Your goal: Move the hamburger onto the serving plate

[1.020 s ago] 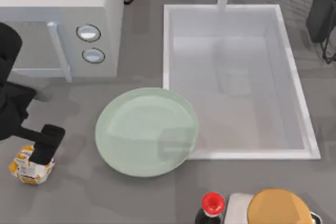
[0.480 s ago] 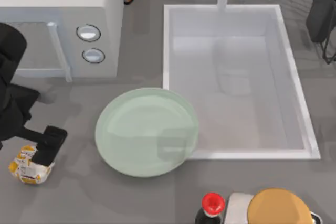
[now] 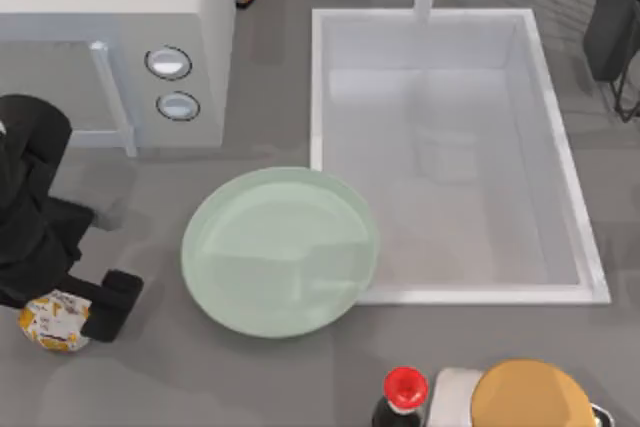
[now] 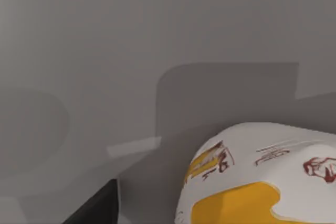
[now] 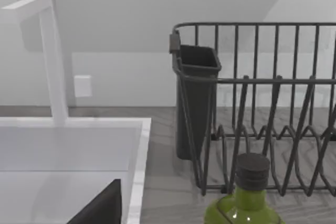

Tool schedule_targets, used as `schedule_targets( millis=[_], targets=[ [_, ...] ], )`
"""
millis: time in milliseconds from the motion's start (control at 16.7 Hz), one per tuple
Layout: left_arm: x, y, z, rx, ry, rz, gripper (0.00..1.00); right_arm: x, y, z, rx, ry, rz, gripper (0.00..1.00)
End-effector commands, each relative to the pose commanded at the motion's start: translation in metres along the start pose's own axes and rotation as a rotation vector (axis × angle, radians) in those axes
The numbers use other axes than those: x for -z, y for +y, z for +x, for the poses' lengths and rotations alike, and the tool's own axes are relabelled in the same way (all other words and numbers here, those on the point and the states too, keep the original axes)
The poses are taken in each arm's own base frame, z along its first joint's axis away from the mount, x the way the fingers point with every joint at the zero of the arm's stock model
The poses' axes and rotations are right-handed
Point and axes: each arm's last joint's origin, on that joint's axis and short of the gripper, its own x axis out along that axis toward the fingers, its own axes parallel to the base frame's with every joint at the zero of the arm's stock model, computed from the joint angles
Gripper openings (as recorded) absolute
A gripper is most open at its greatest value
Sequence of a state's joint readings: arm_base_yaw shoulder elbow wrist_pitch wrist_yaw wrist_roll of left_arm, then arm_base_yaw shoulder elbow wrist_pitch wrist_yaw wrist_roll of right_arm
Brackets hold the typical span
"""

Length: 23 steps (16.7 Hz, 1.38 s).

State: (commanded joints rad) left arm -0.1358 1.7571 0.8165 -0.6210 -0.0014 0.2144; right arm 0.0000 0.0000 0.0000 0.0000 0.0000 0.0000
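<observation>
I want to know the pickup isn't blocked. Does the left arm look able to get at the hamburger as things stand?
Probably yes. The left gripper is already down at the hamburger near the table's left edge, with nothing standing between them. The serving plate lies apart, to the right. Whether the gripper is closed on it cannot be told.

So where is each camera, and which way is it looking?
Top view: above the table, looking down on the plate, sink and burger; the left arm's tool is at the burger, at the table's left.
Left wrist view: on the left arm, close to the burger; one dark finger shows.
Right wrist view: on the right arm, facing the faucet, rack and green bottle.
Top and left wrist views share the burger.
</observation>
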Motion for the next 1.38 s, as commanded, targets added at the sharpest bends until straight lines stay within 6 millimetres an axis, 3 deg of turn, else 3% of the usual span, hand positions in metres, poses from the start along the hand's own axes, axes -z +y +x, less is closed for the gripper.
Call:
schedule_targets(
  millis=[300,1080,1380],
  targets=[
    [0.0012,-0.0003,0.0059,0.001,0.005,0.000,1.00,0.0000,0.0000,0.0000,0.000,0.000,0.000,1.00],
    [0.0012,-0.0003,0.0059,0.001,0.005,0.000,0.02,0.0000,0.0000,0.0000,0.000,0.000,0.000,1.00],
    [0.0012,-0.0003,0.0059,0.001,0.005,0.000,0.00,0.0000,0.0000,0.0000,0.000,0.000,0.000,1.00]
  ],
)
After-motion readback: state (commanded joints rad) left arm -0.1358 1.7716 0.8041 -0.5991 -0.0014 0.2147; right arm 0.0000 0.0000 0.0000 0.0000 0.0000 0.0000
